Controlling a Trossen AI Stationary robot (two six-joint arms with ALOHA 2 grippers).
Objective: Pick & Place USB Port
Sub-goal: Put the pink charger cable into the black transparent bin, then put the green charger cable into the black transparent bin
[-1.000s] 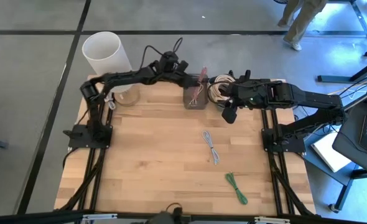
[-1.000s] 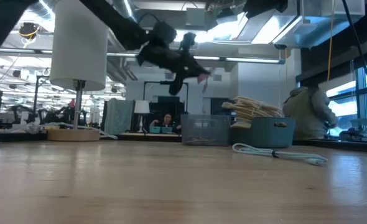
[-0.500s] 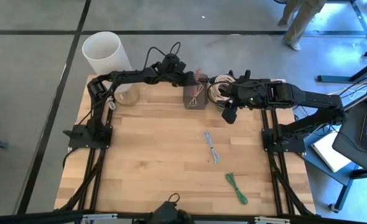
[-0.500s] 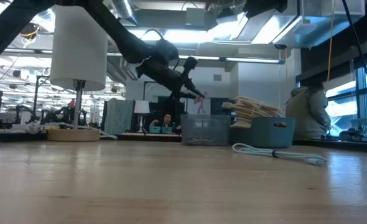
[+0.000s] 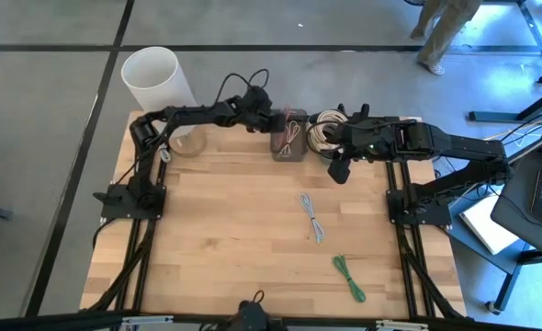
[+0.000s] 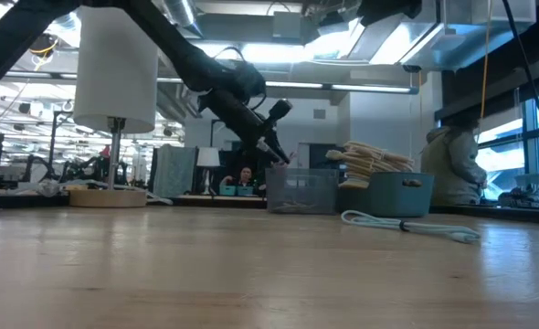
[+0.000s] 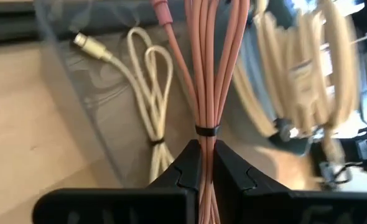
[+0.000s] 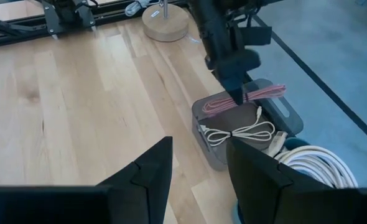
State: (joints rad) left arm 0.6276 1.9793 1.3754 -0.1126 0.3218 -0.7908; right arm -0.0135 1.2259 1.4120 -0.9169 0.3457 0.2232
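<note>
A pink USB cable (image 7: 205,62), bundled with a black tie, is in my left gripper (image 7: 206,163), which is shut on it over the grey see-through bin (image 5: 289,140) at the table's far edge. The right wrist view shows the pink cable (image 8: 249,98) level at the bin's (image 8: 283,114) mouth, above a white cable (image 8: 236,134) on the bin's floor. In the low view my left gripper (image 6: 275,152) slants down at the bin (image 6: 301,190). My right gripper (image 5: 338,170) hangs open near the bin, touching nothing. My left gripper pinches the pink bundle between its two fingers (image 7: 186,163), right behind the black tie (image 7: 205,130) near the bundle's middle. The fingers slant down from above and from the table's left, lying along the strands. The bundle is level across the bin's mouth; whether it touches the bin I cannot tell.
A teal bowl (image 6: 388,194) heaped with cream cables (image 5: 324,131) stands right of the bin. A pale cable (image 5: 311,217) and a green cable (image 5: 349,276) lie on the wooden table. A lamp with a white shade (image 5: 156,78) stands at the far left corner.
My left gripper has come down toward the bin and tipped its fingers lower, still shut on the pink cable. The cable has dropped from above the bin to the bin's mouth. My right arm has kept still.
</note>
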